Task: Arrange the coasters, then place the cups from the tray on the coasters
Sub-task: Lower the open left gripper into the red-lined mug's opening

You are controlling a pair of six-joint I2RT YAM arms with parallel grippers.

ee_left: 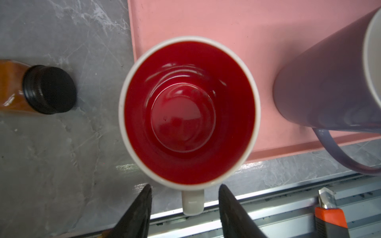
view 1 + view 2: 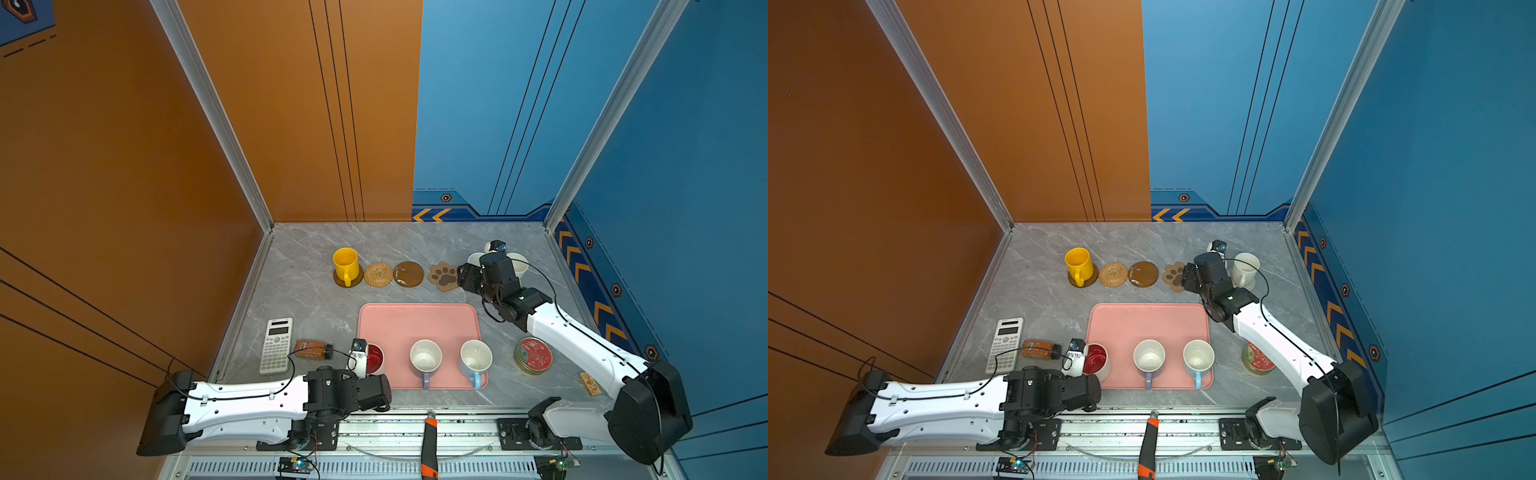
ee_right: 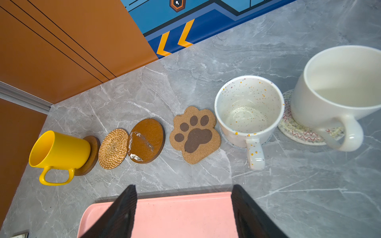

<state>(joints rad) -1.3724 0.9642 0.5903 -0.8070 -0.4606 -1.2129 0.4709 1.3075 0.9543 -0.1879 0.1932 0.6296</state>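
Note:
On the pink tray (image 2: 417, 324) stand three cups: white with red inside (image 2: 374, 358), lilac (image 2: 425, 357) and light blue (image 2: 476, 356). My left gripper (image 1: 185, 186) is open, its fingers either side of the red-inside cup's handle (image 1: 192, 201) without touching it. Along the back lie the coasters: a brown disc (image 2: 348, 279) under the yellow cup (image 2: 345, 264), bare rattan (image 2: 378, 274), bare brown disc (image 2: 408, 274), bare paw (image 2: 444, 276). The speckled cup (image 3: 249, 111) and cream-white cup (image 3: 340, 88) stand on coasters (image 3: 299, 131). My right gripper (image 3: 184, 187) hangs open and empty over the tray's far edge.
Left of the tray lie a calculator (image 2: 276, 345) and an amber bottle (image 2: 311, 349) with a black cap. A red-and-gold tin (image 2: 534, 355) sits right of the tray, a small wooden block (image 2: 590, 383) to its right. An orange-handled knife (image 2: 430, 449) rests on the front rail.

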